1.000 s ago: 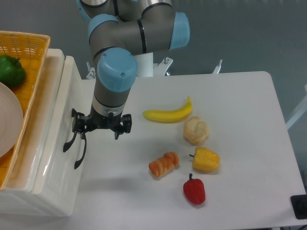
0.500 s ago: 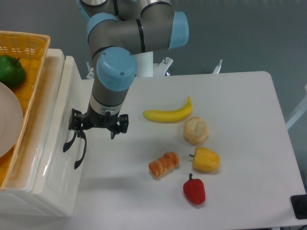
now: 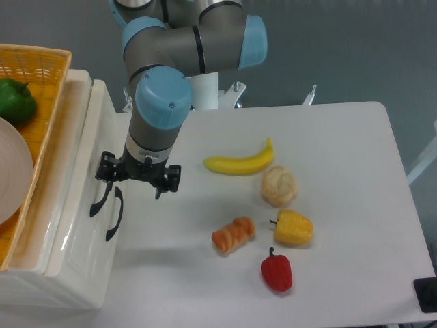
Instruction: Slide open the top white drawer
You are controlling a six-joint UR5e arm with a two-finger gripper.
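Note:
The top white drawer is the upper front of the cream-white cabinet at the left, and it sits flush in the cabinet. Its curved black handle lies just left of the lower drawer's black handle. My gripper hangs in front of the cabinet, pointing down, with its fingers spread open and nothing between them. The left finger is right by the upper end of the top drawer's handle; I cannot tell whether it touches.
A yellow wicker basket on the cabinet holds a green pepper and a white plate. On the table lie a banana, a bun, a pastry, a yellow pepper and a red pepper.
My gripper has shifted a little left and up the frame, toward the cabinet front and the handles. The drawers have not moved.

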